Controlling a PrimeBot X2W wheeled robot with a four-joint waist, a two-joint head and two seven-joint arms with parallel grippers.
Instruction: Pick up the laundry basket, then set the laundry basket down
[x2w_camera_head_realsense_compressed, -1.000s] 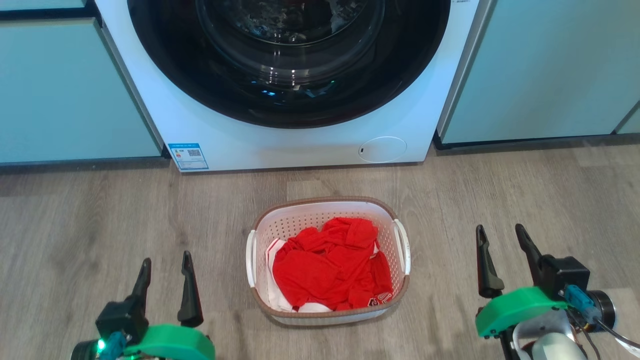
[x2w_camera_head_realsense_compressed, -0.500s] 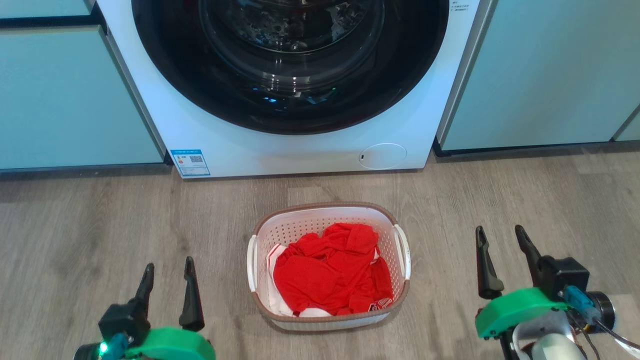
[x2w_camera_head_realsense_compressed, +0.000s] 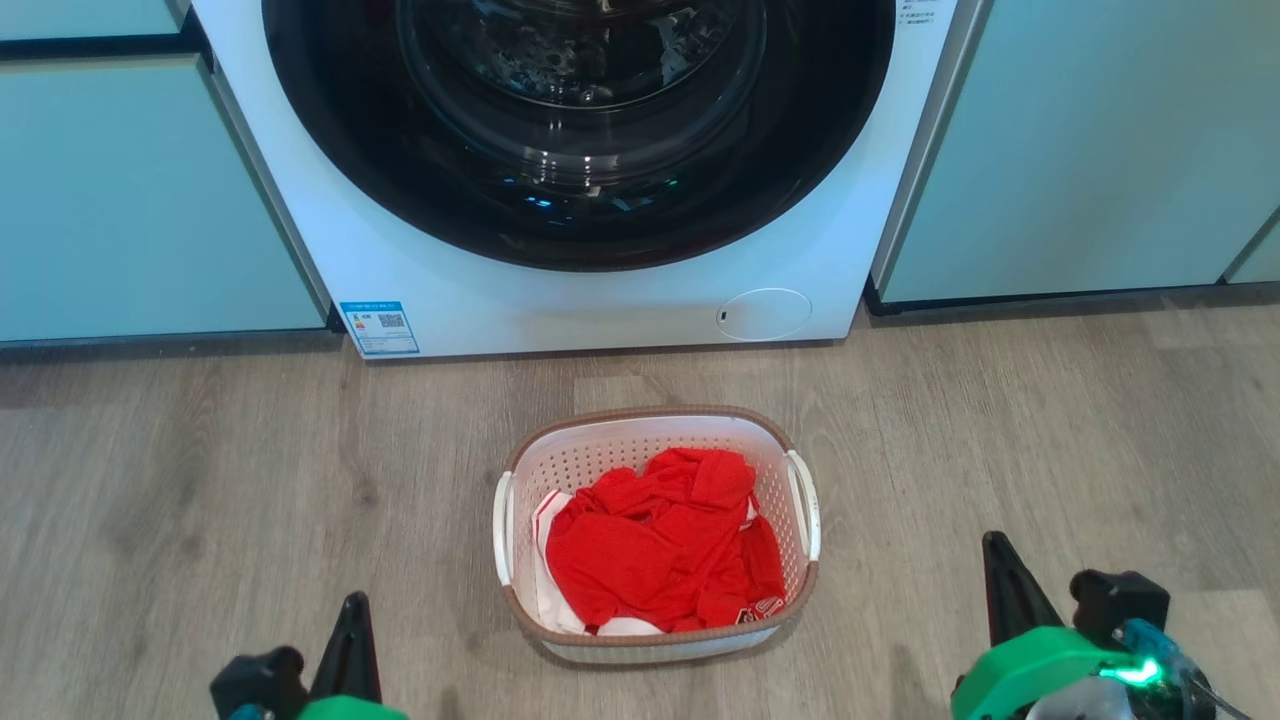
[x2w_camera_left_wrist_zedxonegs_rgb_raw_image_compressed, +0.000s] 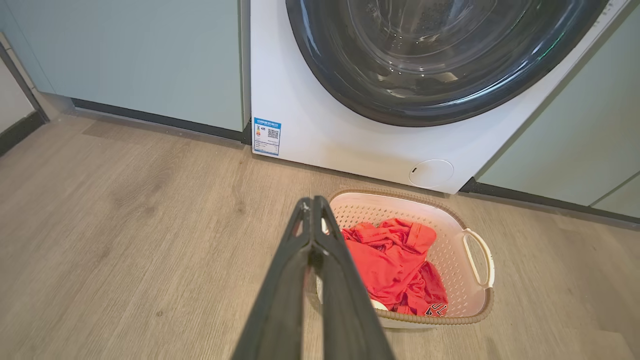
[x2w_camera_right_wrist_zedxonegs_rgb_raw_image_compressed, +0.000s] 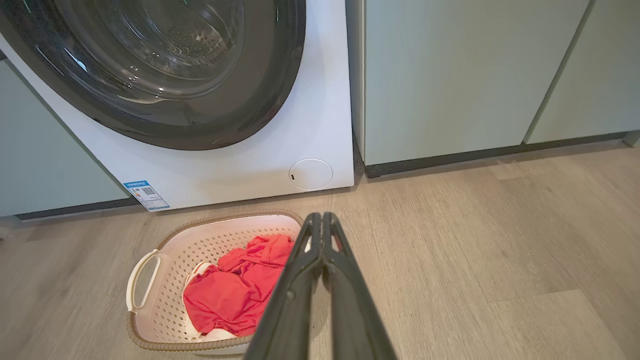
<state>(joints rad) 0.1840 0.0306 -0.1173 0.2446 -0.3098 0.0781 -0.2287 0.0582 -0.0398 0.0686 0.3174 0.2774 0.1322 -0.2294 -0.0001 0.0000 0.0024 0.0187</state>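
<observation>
The head view looks forward and steeply down from high up: washing machine (x2w_camera_head_realsense_compressed: 600, 305) at 12 o'clock, laundry basket (x2w_camera_head_realsense_compressed: 600, 455) just below centre on the floor (x2w_camera_head_realsense_compressed: 200, 480). The left wrist view sits lower and nearer, left of the basket, sighting along the left gripper (x2w_camera_left_wrist_zedxonegs_rgb_raw_image_compressed: 312, 202); there the basket lies at 4 o'clock. The right wrist view looks from the basket's right along the right gripper (x2w_camera_right_wrist_zedxonegs_rgb_raw_image_compressed: 321, 217), with the basket at 8 o'clock. All three share basket, machine front and floor.

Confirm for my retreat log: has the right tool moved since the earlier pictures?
Yes. The right tool drew back down the view, farther from the washing machine.
</observation>
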